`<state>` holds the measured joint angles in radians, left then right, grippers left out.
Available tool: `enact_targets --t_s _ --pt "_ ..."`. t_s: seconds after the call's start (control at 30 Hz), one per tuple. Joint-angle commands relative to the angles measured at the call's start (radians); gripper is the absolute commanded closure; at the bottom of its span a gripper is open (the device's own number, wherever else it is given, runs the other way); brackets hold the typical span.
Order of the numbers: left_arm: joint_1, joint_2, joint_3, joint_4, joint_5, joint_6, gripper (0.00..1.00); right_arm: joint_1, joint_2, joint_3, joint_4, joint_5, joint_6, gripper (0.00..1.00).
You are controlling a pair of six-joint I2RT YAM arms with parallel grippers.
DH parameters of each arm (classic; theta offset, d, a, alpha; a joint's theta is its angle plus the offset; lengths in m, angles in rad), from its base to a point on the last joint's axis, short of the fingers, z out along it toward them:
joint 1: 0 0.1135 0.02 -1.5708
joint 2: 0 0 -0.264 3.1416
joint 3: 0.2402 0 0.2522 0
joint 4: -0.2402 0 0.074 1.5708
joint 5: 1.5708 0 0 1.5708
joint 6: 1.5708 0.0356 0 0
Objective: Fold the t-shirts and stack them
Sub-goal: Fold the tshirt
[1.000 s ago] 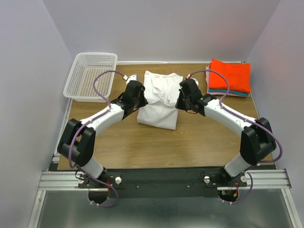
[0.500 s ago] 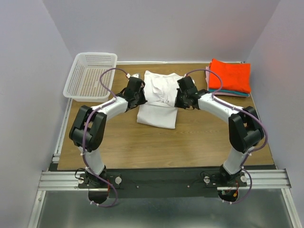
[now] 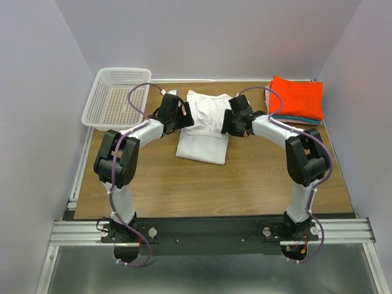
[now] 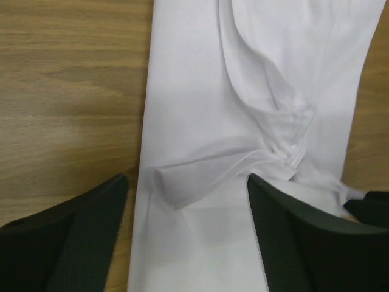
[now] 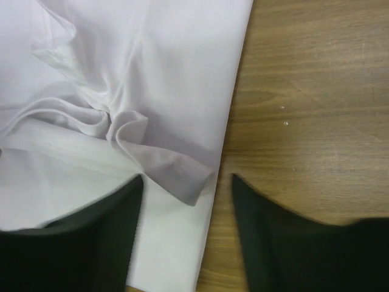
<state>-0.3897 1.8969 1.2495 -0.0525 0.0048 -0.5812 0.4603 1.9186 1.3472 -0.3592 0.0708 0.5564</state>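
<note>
The white t-shirt [image 3: 203, 142] lies partly folded mid-table, bunched across its middle. My left gripper [image 3: 185, 120] hovers over its left edge, and in the left wrist view that gripper [image 4: 187, 179] is open above a small loose fold of the shirt [image 4: 200, 109], gripping nothing. My right gripper [image 3: 228, 125] hovers over the right edge. In the right wrist view it [image 5: 187, 177] is open, with a curled corner of the shirt [image 5: 176, 91] lying free between its fingers. Folded t-shirts are stacked at the far right: orange-red [image 3: 298, 97] on top, a teal edge [image 3: 301, 120] beneath.
A white mesh basket [image 3: 117, 98] sits at the far left corner of the table. Bare wooden tabletop [image 3: 214, 187] stretches between the shirt and the arm bases. Purple cables loop above both wrists.
Both grippers have carried the shirt's gathered cloth towards the far side, then opened and let it go. The arms are now stretched further back.
</note>
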Motion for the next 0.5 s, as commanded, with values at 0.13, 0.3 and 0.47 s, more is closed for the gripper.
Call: enact_targets --t_s 0.13,0.3,0.47 --pt "0.02 -0.103 0.035 0.014 0.041 0.026 0.02 -0.009 -0.121 0.007 0.012 -0.041 -0.033 0.07" --pt "0.006 -0.278 -0.151 0.063 0.067 -0.017 0.02 0.012 -0.23 -0.117 0.075 -0.235 -0.059 0.0" --pt "-0.026 -0.364 -0.352 0.267 0.217 -0.083 0.02 0.04 -0.201 -0.152 0.157 -0.393 -0.067 0.0"
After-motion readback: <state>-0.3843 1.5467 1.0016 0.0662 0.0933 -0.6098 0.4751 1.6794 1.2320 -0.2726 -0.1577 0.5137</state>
